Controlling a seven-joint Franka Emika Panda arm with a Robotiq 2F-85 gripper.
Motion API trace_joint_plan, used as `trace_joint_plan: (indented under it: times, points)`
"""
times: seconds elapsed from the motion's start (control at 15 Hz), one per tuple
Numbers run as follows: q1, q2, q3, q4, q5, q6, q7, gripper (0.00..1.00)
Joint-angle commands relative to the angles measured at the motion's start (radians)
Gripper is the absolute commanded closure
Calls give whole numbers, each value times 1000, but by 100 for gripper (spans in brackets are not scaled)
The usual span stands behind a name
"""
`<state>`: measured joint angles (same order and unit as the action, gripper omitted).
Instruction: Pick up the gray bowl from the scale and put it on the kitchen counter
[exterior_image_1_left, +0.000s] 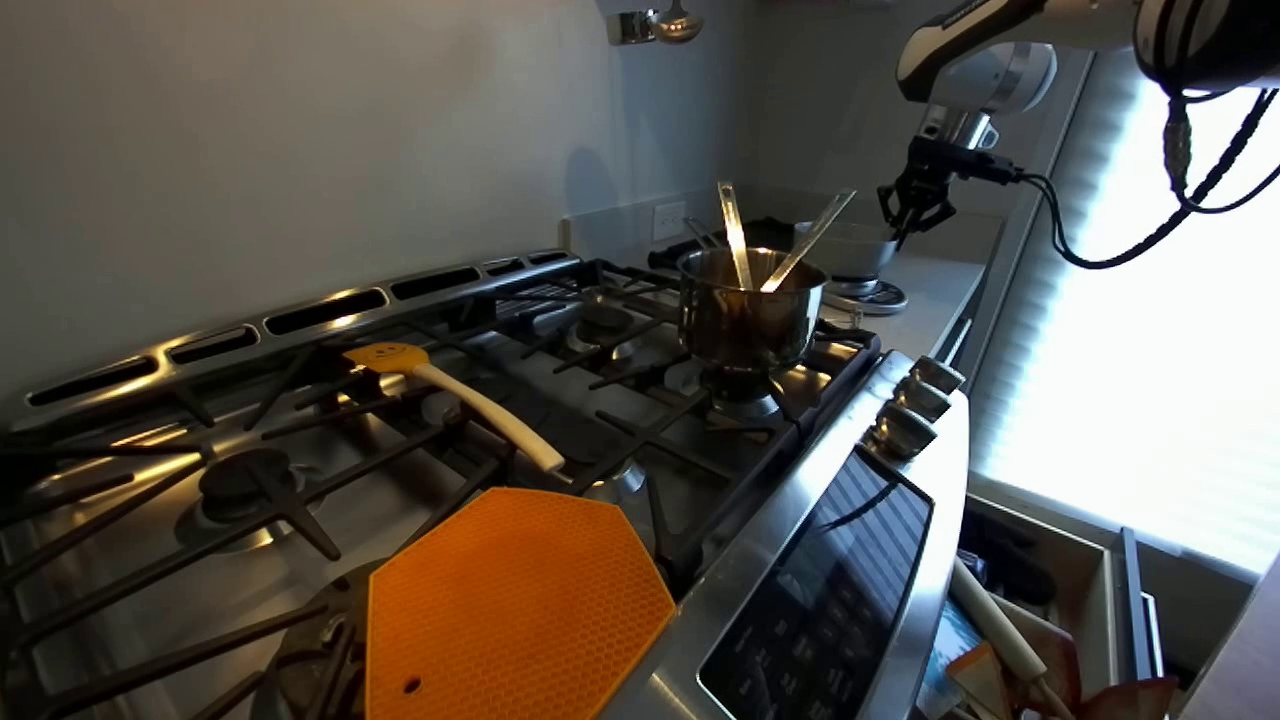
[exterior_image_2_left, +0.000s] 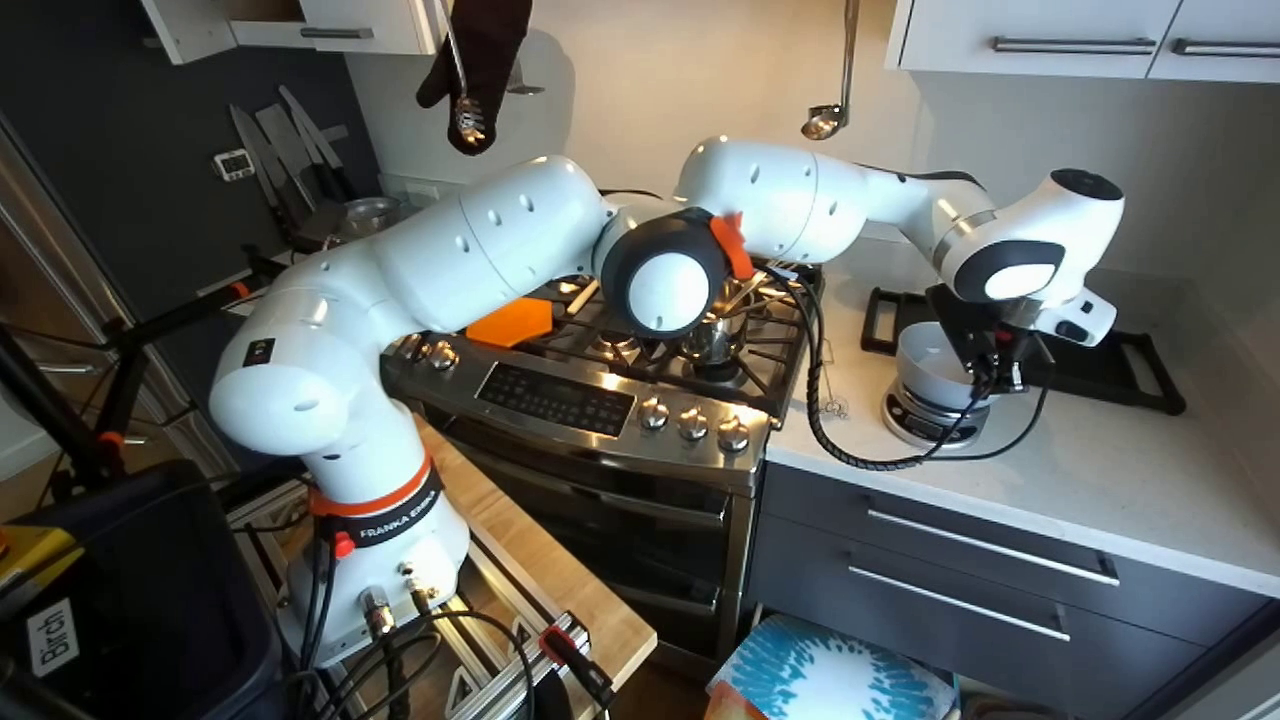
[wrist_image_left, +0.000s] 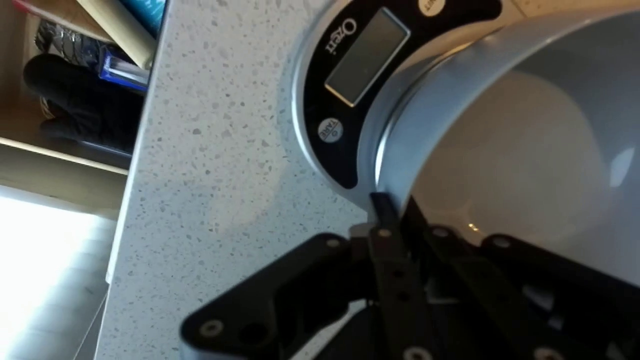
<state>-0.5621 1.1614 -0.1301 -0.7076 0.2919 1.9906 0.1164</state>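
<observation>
We have the fingers clamped on the wall of the gray bowl, one inside and one outside, presumably because it looks too wide to span. It is over the scale on the table; resting or barely raised, we cannot tell.

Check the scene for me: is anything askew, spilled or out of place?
No spill or damage shows at the gray bowl. On the stove, though, lie an orange mat and a yellow-headed spatula: odd spots, since the burners, if lit, could scorch them. A cluttered drawer below also stands open.
</observation>
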Motion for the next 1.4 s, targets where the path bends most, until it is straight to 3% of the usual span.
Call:
trace_joint_plan:
  times: [0.0,0.4,0.87,0.93,1.27,1.33]
  points:
    - [-37,-14,32,82,43,-54,16,98]
    - [-98,25,55,266,21,-49,233,98]
    - [-198,47,54,311,17,-40,514,98]
    - [-179,49,54,316,-13,-64,451,93]
    - [-200,57,57,316,-12,-64,503,93]
    - [-198,57,58,317,-12,-64,505,98]
